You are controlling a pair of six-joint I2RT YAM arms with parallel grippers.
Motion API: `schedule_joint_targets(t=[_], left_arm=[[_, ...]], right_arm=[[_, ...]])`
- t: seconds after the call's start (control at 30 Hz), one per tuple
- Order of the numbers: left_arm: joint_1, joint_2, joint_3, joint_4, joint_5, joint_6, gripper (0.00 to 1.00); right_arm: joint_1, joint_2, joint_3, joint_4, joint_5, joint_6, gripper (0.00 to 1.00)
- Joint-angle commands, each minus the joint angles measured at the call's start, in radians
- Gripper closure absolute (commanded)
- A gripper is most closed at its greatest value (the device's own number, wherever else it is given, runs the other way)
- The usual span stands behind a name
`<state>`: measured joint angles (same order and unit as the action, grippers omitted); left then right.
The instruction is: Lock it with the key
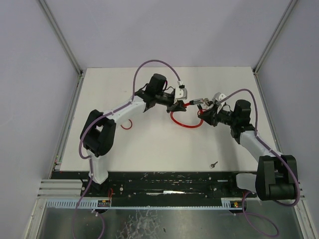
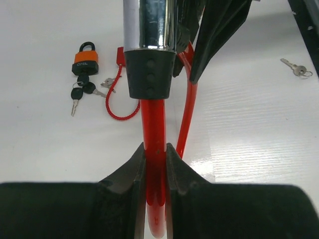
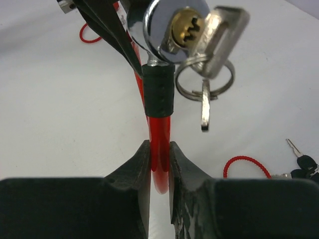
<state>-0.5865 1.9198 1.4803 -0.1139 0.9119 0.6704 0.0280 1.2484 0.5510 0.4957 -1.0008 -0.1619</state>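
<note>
Black matte fingers of L gripper [image 2: 155, 152] fill the bottom of the left wrist view, clamped on red cable [image 2: 152, 124], which is glossy smooth plastic w/ round section. Cable runs up into black sleeve [image 2: 149, 72], tapered, w/ a row of small dimples, then chrome cylinder [image 2: 149, 25], mirror-polished. R gripper [image 3: 159, 147] is likewise clenched on the red cable just below a black sleeve, pinching from both sides.

In the right wrist view the cylinder's end face shows brass keyway [image 3: 185, 27] w/ a jagged slot. Key [image 3: 224, 27], flat silver metal w/ squarish head, sits against the keyway's right side; can't tell how deep the blade goes. Split ring [image 3: 204, 79] hangs from it w/ 2nd key [image 3: 205, 112] dangling.

Lock is held above white counter [image 1: 149, 149], mid-far area, btwn both arms; rest of cable hangs in a loop in the air.

Elsewhere on counter:
- padlock [image 2: 85, 60]: orange body, black base + shackle, label too small to read
- black-headed keys [image 2: 82, 90] just beside it
- thin red coiled cord [image 2: 117, 102] near them
- lone silver key [image 2: 296, 68], well apart
</note>
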Motion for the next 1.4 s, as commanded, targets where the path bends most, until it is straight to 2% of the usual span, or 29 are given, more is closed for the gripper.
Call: schedule_joint_targets(t=[0.0,0.2,0.33,0.57,0.63,0.73,0.8,0.97,1.0,1.03,1.13,1.27,1.37], left_arm=[[0.001,0.012,0.055,-0.030,0.112,-0.090,1.00],[0.013,0.005,0.092,-0.033,0.187,-0.231,1.00],[0.008,0.010,0.098,-0.047,0.134,-0.236,1.00],[-0.076,0.101,0.197,-0.266,-0.118,-0.002,1.00],[-0.072,0.123,0.238,-0.323,-0.146,0.029,1.00],[-0.056,0.107,0.204,-0.307,-0.189,0.047,1.00],[-0.054,0.077,0.150,-0.264,-0.214,0.084,1.00],[-0.055,-0.026,-0.027,-0.065,-0.184,0.142,1.00],[-0.053,-0.040,-0.055,-0.027,-0.170,0.146,1.00],[-0.053,-0.052,-0.076,-0.004,-0.141,0.164,1.00],[-0.057,-0.082,-0.123,0.051,-0.062,0.203,1.00],[-0.084,-0.101,-0.158,0.102,-0.140,0.220,1.00],[-0.095,-0.115,-0.176,0.110,-0.183,0.244,1.00]], right_arm=[[0.069,-0.044,0.117,-0.196,0.054,-0.253,1.00],[0.072,-0.063,0.121,-0.178,0.027,-0.220,1.00],[0.042,-0.078,0.115,-0.071,0.008,-0.064,1.00],[0.020,-0.077,0.091,0.074,-0.109,0.067,1.00],[0.010,-0.089,0.114,-0.006,-0.062,0.022,1.00],[-0.015,-0.103,0.158,-0.132,0.007,-0.050,1.00],[-0.027,-0.096,0.168,-0.149,-0.047,-0.046,1.00],[-0.020,0.003,0.246,-0.343,-0.361,-0.158,1.00],[-0.009,0.018,0.254,-0.348,-0.355,-0.142,1.00],[0.007,0.021,0.254,-0.347,-0.284,-0.141,1.00],[0.029,0.005,0.179,-0.187,-0.051,-0.047,1.00],[0.069,-0.005,0.039,0.137,0.018,0.044,1.00],[0.096,0.026,0.008,0.261,0.036,0.077,1.00]])
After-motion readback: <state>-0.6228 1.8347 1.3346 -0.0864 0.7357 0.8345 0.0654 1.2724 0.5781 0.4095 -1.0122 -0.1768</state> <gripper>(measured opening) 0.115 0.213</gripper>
